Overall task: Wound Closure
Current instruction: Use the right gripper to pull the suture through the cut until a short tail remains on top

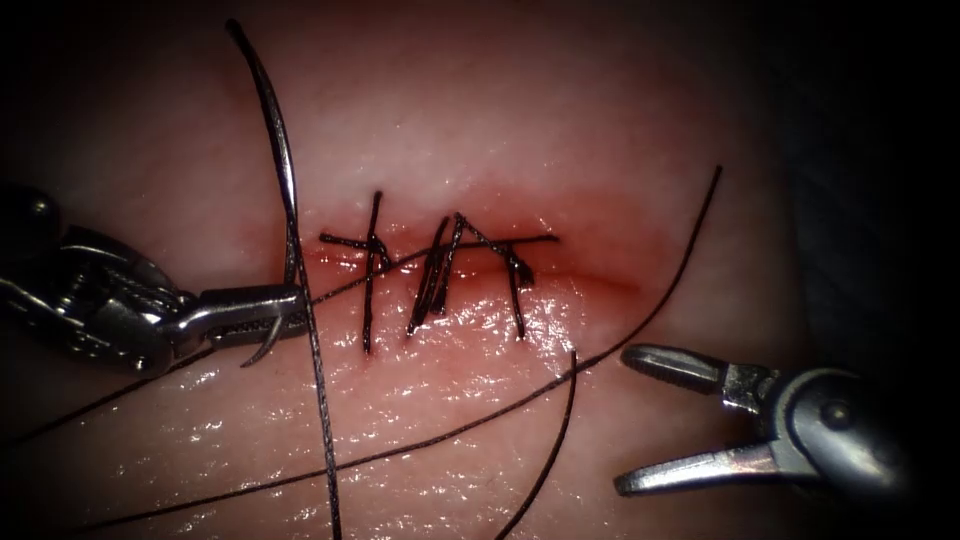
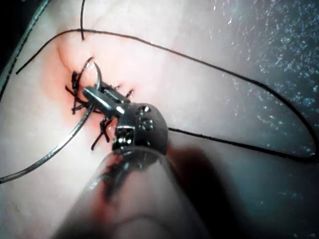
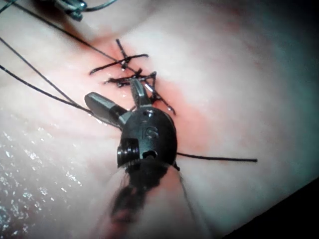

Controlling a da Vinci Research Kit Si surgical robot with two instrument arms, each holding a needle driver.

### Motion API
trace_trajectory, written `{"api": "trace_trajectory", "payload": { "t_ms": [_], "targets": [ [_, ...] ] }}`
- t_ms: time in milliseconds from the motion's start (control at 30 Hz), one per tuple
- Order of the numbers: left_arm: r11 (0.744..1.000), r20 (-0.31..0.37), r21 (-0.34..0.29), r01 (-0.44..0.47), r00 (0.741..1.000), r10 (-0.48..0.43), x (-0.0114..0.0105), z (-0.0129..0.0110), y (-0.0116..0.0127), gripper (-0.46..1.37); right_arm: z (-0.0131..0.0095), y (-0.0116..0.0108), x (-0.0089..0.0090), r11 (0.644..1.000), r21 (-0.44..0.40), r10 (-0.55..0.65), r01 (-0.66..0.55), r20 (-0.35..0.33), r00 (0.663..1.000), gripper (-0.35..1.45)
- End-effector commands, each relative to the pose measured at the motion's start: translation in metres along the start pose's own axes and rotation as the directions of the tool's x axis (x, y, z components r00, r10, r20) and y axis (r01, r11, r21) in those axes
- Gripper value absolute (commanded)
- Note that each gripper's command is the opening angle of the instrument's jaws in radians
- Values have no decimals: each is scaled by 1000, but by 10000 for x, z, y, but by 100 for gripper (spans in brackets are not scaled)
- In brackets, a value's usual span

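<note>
From above, endoscope view: the tissue (image 1: 480, 130) carries a horizontal cut (image 1: 600, 280), reddened with red fluid (image 1: 640, 235), crossed by several dark stitches (image 1: 440, 275) with short cut ends. Left tool (image 1: 285, 310) comes in from the left, jaws clenched on the needle (image 1: 285, 170) near its lower end; only a short hooked tip shows below the jaws. Needle's long curve rises up and away, clear of the tissue, at the cut's left end. Thread (image 1: 640, 320) runs in long loops across the lower tissue and up the right side. Right tool (image 1: 630, 420) sits right of and below the cut, jaws spread wide, holding nothing.

Left wrist view: left tool (image 2: 92, 94) grips the needle (image 2: 75, 132) over the stitches (image 2: 102, 129); thread (image 2: 224, 72) arcs over pale tissue (image 2: 199, 104).

Right wrist view: right tool (image 3: 117, 99) with jaws parted, empty, tips just beside the stitches (image 3: 124, 69); thread (image 3: 40, 84) strands cross the tissue (image 3: 239, 74) nearby.
</note>
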Motion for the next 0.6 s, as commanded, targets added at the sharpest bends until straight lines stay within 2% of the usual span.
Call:
{"api": "trace_trajectory", "payload": {
  "t_ms": [33, 300, 600],
  "targets": [
    [1000, -1, -8, 2, 1000, -2, -1, 0, 0, -35, 0, 2, -4, 1000, 1, -4, 4, 1, 1000, 114],
    [1000, 0, -7, 1, 1000, -1, -1, 0, 1, -35, 5, 10, -34, 1000, -7, -29, 29, 1, 1000, 116],
    [1000, -6, -8, 0, 1000, 0, -1, 2, 2, -35, 4, 9, -37, 999, -7, -38, 38, 1, 999, 116]
  ]
}}
